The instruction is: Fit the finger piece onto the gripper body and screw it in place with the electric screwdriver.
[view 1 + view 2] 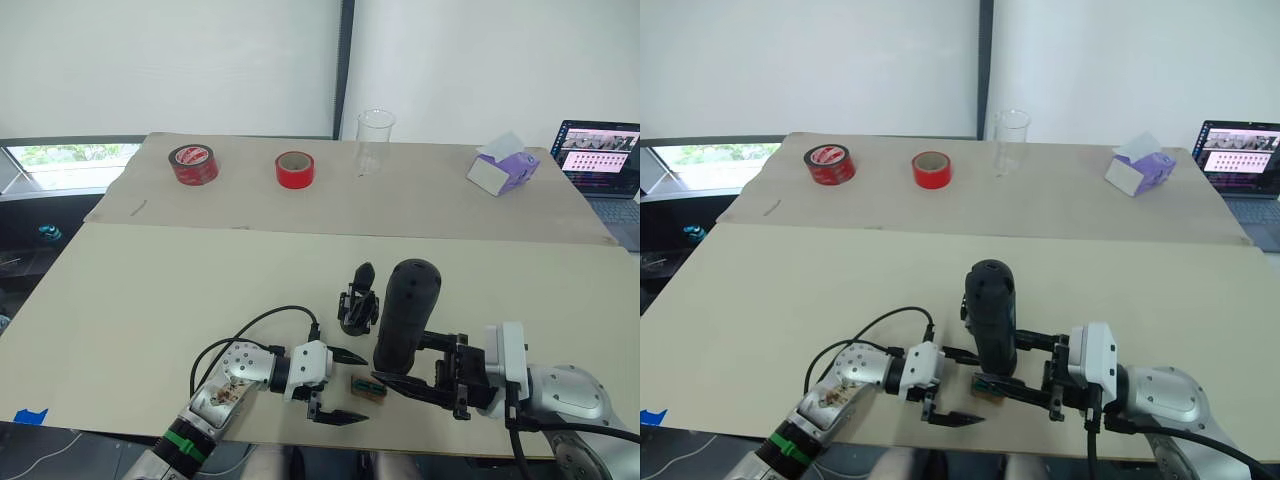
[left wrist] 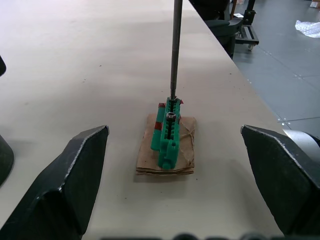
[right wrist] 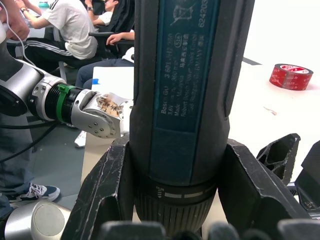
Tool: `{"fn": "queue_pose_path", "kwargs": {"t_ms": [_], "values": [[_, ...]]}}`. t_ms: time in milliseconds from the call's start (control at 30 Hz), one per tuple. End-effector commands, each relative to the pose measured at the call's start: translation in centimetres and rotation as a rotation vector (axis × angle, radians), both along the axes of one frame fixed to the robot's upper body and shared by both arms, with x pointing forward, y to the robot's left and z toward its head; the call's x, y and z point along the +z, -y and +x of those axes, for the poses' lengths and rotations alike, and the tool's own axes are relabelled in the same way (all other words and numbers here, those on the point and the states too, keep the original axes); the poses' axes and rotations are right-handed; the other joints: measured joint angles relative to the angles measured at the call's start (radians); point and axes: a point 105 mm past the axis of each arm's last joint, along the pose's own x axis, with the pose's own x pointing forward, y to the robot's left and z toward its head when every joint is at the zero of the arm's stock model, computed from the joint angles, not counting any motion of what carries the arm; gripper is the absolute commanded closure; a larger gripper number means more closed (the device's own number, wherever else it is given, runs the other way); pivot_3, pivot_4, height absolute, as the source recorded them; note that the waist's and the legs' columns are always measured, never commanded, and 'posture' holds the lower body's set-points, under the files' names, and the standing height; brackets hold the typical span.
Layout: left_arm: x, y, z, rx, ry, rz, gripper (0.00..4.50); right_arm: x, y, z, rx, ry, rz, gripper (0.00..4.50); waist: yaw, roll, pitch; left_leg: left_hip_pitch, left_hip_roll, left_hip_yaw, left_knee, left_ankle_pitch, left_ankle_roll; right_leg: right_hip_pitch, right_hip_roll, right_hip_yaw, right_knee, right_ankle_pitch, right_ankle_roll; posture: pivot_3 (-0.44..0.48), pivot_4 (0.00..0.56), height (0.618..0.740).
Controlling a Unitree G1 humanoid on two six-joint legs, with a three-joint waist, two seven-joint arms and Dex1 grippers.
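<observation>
The bench carries the screwdriving work near its front edge. The right gripper has its jaws pinching the electric screwdriver, held upright with the bit pointing down into a small green screw holder on a scrap of brown card. The left gripper waits beside that holder, jaws spread wide and holding nothing. The gripper body stands just behind, toward the middle of the bench. I cannot make out a loose finger piece. The risk, as I judge it: if the bit leans off vertical, it may tip the light holder or lift away without a screw.
</observation>
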Motion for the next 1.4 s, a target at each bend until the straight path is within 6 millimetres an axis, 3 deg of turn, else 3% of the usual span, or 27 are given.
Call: {"fn": "queue_pose_path", "kwargs": {"t_ms": [33, 1400], "values": [[-2.19, -0.56, -0.51, 0.014, -0.071, 0.061, 0.0, 1.39, -0.25, -0.6, 0.031, 0.074, 0.023, 2.59, 0.0, 0.0, 0.0, 0.0, 0.0, 0.0, 0.0, 0.0, 0.0, 0.0, 0.0, 0.0, 0.0, 0.0, 0.0, 0.0, 0.15, 0.74], [-2.31, -0.57, -0.57, 0.017, -0.074, 0.057, 0.0, 1.25, -0.36, -0.36, 0.024, 0.076, 0.026, 2.59, 0.001, 0.0, 0.0, 0.0, 0.0, 0.0, 0.0, 0.0, 0.0, 0.0, -0.001, 0.0, 0.0, 0.0, 0.0, 0.0, 0.15, 0.74]]}}
